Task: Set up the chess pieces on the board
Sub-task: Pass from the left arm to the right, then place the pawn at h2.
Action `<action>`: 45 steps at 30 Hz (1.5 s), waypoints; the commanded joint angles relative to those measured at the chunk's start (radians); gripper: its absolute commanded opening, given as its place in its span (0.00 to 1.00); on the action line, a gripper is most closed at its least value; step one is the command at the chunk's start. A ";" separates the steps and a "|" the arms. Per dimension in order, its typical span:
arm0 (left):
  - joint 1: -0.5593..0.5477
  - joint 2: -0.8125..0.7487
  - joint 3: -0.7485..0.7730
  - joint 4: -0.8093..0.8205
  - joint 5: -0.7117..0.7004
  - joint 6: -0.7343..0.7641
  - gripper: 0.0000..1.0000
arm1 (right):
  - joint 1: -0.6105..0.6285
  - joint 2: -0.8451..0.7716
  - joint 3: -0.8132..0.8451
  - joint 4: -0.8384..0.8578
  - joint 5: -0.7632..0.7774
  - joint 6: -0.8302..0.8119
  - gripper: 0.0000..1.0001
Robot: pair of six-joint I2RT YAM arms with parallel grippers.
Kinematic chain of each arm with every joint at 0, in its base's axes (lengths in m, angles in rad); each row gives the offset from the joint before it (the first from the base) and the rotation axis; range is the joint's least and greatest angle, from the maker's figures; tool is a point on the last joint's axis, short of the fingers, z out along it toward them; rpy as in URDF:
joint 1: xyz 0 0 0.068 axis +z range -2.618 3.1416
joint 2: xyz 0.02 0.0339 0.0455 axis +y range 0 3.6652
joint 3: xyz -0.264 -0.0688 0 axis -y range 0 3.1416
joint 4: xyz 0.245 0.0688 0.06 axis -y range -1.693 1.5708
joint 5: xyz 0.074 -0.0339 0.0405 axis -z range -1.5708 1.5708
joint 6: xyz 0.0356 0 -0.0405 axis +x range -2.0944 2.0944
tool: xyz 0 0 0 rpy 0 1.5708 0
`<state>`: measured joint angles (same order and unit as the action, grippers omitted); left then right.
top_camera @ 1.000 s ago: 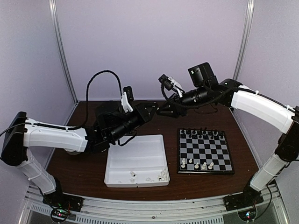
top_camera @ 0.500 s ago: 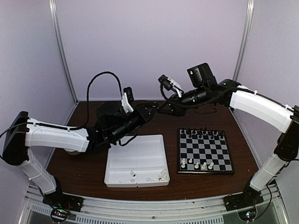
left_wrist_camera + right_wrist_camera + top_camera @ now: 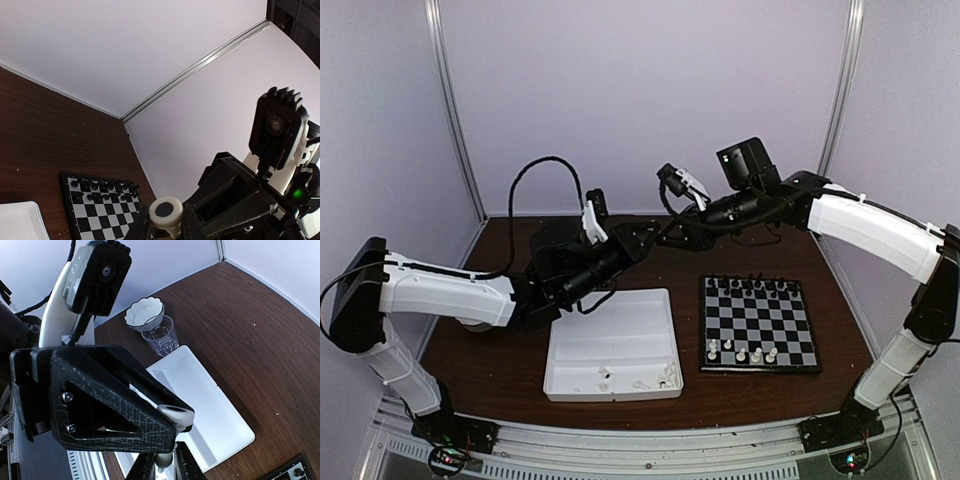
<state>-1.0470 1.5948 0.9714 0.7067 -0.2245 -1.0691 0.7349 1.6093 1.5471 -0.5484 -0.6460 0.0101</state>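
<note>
left claw [image 3: 167,226] | holds white chess piece [image 3: 167,212] (midair) | right claw [image 3: 162,466] | narrow, pinching same piece

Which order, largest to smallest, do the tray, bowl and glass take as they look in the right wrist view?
1. tray, clearly largest.
2. glass and bowl: they look about alike, so they are not ranked.
</note>
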 commanded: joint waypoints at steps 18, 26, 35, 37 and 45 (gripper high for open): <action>-0.010 -0.150 -0.009 -0.201 -0.041 0.216 0.54 | -0.081 -0.173 -0.070 -0.408 0.238 -0.581 0.00; 0.004 -0.267 -0.044 -0.352 -0.091 0.341 0.54 | -0.114 -0.293 -0.277 -0.755 0.611 -1.010 0.00; 0.004 -0.328 -0.096 -0.391 -0.133 0.382 0.54 | -0.168 -0.292 -0.387 -1.024 0.833 -1.155 0.02; 0.004 -0.333 -0.102 -0.392 -0.129 0.382 0.54 | -0.179 -0.261 -0.407 -1.047 0.876 -1.164 0.02; 0.004 -0.359 -0.132 -0.408 -0.118 0.366 0.54 | -0.212 -0.098 -0.420 -1.036 0.939 -1.169 0.04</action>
<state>-1.0477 1.2709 0.8639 0.2867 -0.3367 -0.7090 0.5316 1.4479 1.1328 -1.5719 0.2245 -1.1461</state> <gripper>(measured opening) 0.542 0.077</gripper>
